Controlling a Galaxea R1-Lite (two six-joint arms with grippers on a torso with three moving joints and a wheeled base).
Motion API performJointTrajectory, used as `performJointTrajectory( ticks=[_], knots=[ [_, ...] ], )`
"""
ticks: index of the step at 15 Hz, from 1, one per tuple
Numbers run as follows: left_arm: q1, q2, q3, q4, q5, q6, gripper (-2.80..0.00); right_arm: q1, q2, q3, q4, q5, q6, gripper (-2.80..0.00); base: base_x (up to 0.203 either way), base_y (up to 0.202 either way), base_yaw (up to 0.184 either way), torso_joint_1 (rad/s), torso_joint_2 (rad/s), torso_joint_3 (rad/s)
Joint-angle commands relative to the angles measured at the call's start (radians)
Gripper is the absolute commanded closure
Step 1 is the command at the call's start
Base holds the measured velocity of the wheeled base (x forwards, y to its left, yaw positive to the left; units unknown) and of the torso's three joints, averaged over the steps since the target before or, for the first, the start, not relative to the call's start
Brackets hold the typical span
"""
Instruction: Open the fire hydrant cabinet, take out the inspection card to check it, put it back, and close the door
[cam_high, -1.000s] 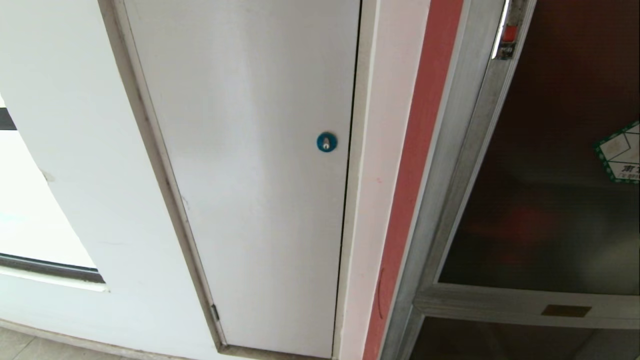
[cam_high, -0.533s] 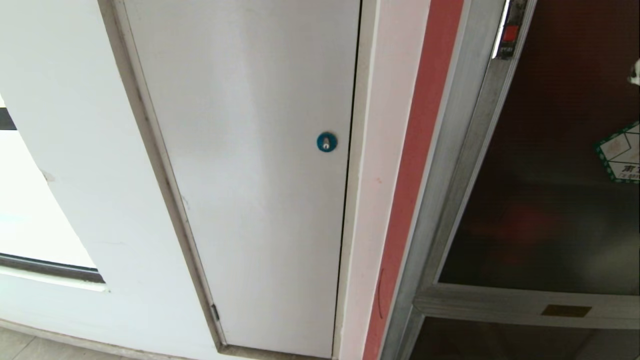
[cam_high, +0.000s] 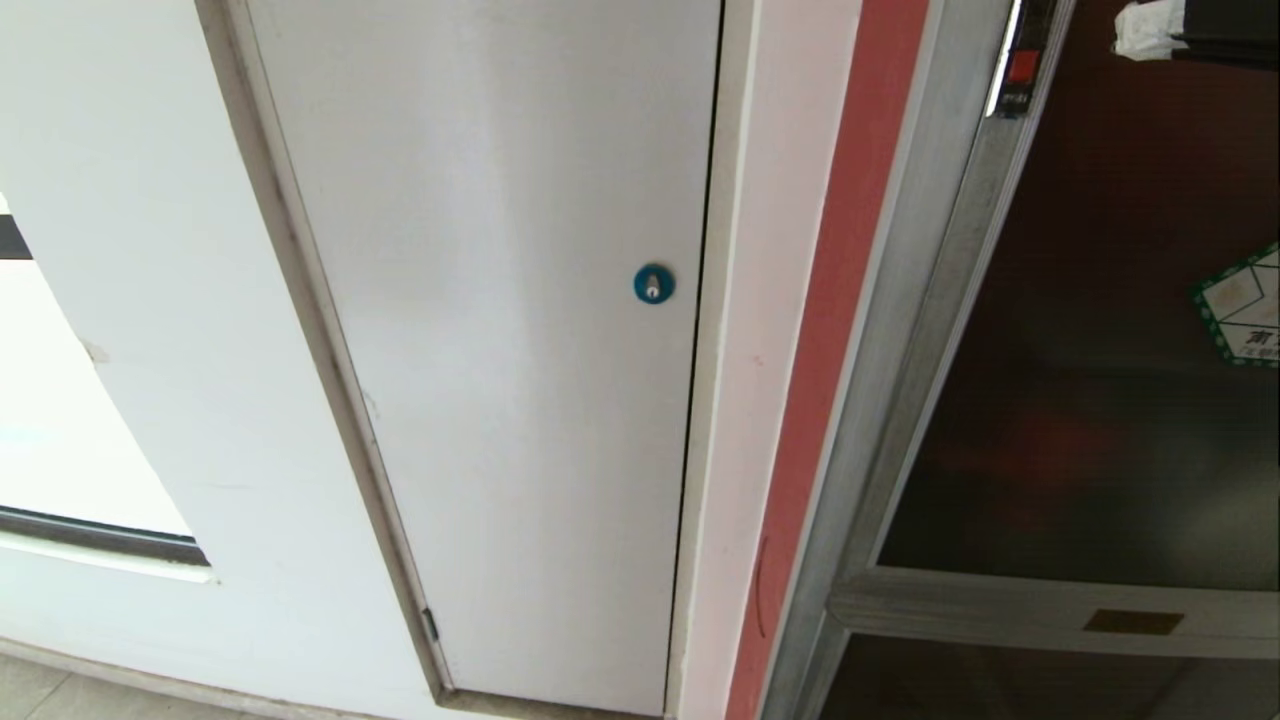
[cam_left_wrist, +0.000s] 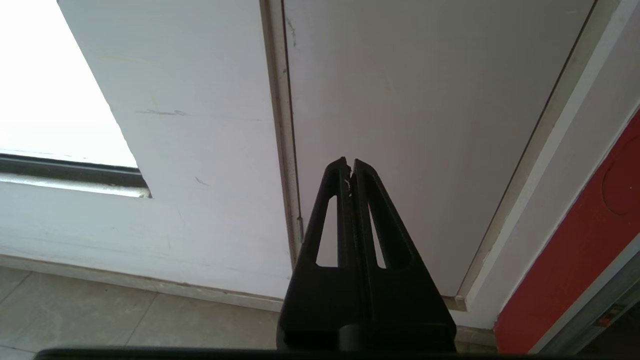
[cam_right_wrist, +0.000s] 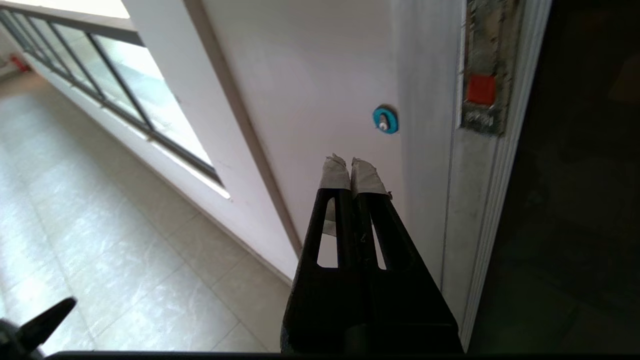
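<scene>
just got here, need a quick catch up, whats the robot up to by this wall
The robot faces a wall with a plain white panel and, to its right, the fire hydrant cabinet. The cabinet's dark glass door looks shut, and no inspection card is in sight. The right gripper, jaws shut and tips taped, has come up in front of the door near its red-marked latch, holding nothing. The left gripper is also shut and empty, low in front of the white panel.
</scene>
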Motion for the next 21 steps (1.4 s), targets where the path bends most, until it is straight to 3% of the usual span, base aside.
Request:
performJointTrajectory(
  ticks=[1,9,21],
  knots=[
    [0.000,0.001,0.007,0.000,0.001,0.000,0.00,0.002,0.058,-0.043,0.001,-0.022,0.002,0.00,0.000,0.000,0.000,0.000,0.00,0.000],
    [0.001,0.001,0.008,0.000,0.001,0.000,0.00,0.017,0.129,-0.109,0.000,-0.159,0.000,0.00,0.000,0.000,0.000,0.000,0.00,0.000],
    [0.000,0.001,0.007,0.000,0.001,0.000,0.00,0.006,0.179,-0.133,-0.002,-0.209,0.003,0.00,0.000,0.000,0.000,0.000,0.00,0.000]
  ],
)
